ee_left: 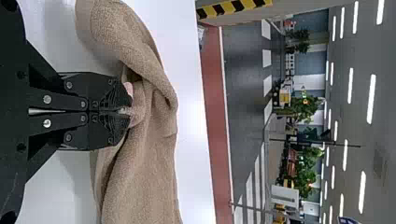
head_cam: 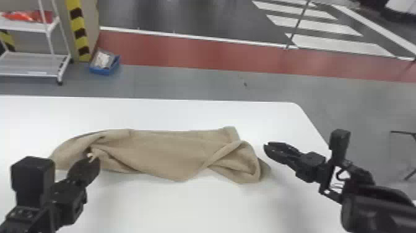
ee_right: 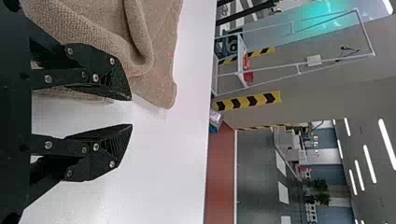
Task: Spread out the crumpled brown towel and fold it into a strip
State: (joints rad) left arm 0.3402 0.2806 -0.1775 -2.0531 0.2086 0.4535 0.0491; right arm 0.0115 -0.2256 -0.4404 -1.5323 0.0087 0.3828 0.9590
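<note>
The brown towel (head_cam: 173, 151) lies rumpled in a long band across the white table, its right end folded over itself. At its left end is my left gripper (head_cam: 91, 158). In the left wrist view the left gripper (ee_left: 123, 111) is shut on a bit of the towel (ee_left: 149, 154), with a small pale pinkish patch at the fingertips. My right gripper (head_cam: 265, 148) stands just right of the towel's right end. Seen in the right wrist view, the right gripper (ee_right: 131, 112) is open with nothing between its fingers, the towel (ee_right: 161, 60) beside one finger.
The white table (head_cam: 148, 113) extends behind and in front of the towel, with its right edge near the right arm. Beyond it on the floor are a blue bin (head_cam: 105, 69) and a white rack (head_cam: 31, 55).
</note>
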